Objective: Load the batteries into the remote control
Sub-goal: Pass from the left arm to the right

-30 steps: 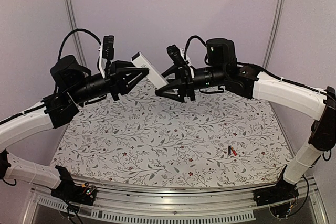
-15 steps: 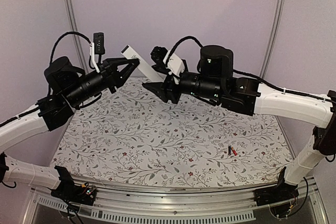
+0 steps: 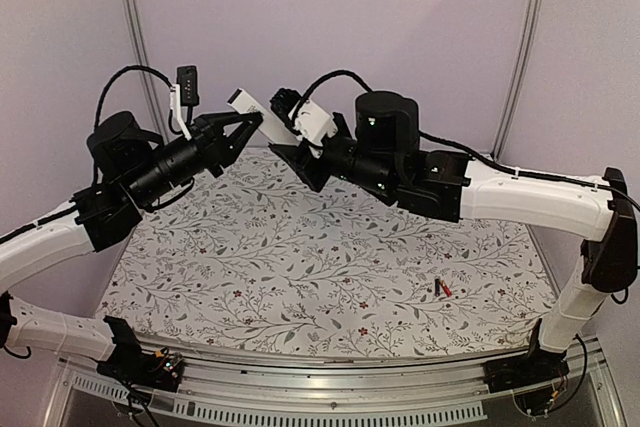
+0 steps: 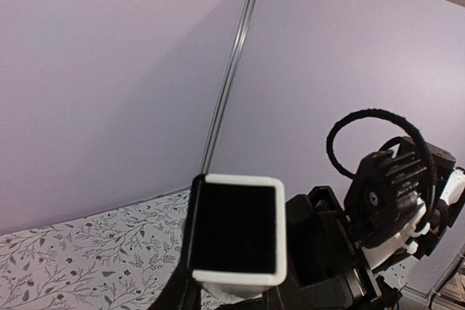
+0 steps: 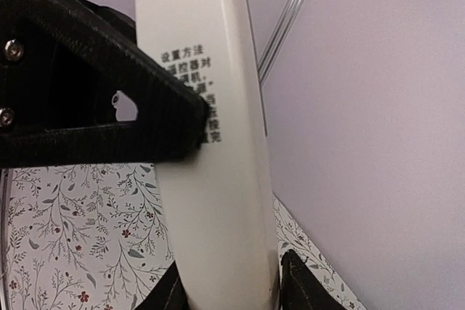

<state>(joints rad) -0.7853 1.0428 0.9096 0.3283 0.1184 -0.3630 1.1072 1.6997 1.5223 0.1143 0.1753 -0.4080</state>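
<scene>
Remote control [image 3: 252, 110], slim white bar with printed text, aloft, left and right jaws pinching it

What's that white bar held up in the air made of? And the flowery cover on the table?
The remote control looks like hard moulded plastic, off-white and smooth: rounded edges, with crisp printed text on its face. The table cover looks matte, with a printed leaf pattern; whether it is cloth or vinyl, I cannot tell.
</scene>
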